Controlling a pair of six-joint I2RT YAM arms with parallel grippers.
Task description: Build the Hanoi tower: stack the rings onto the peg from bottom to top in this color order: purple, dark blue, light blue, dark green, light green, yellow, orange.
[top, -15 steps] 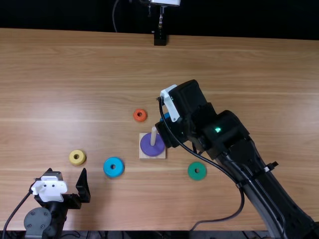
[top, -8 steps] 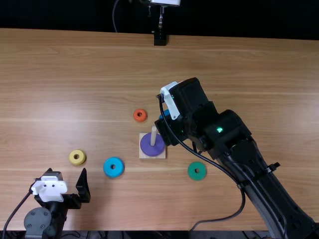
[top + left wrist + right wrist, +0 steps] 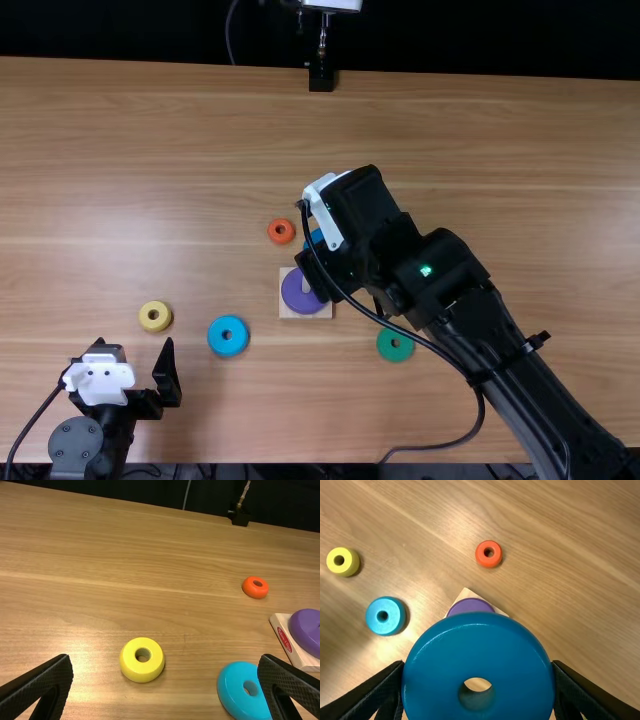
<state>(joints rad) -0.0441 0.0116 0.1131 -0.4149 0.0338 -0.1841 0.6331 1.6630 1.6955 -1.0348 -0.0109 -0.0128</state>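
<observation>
While the right claw (image 3: 322,274) hangs by the purple ring (image 3: 294,294) in top view, the left claw (image 3: 134,345) sits open near the yellow ring (image 3: 146,323). Left wrist: light blue ring (image 3: 235,692) partly behind one finger. Right wrist: dark blue ring (image 3: 432,660), gripped!

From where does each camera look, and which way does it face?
Top view: fixed above the table's near edge, facing steeply down and forward; left arm and right arm enter at bottom.
Left wrist view: on left wrist, facing the table's far edge; left arm's open fingers at bottom.
Right wrist view: on right wrist, facing down over purple ring; right arm's fingers hold dark blue ring.
Wrist views share purple ring, yellow ring, light blue ring, orange ring.
</observation>
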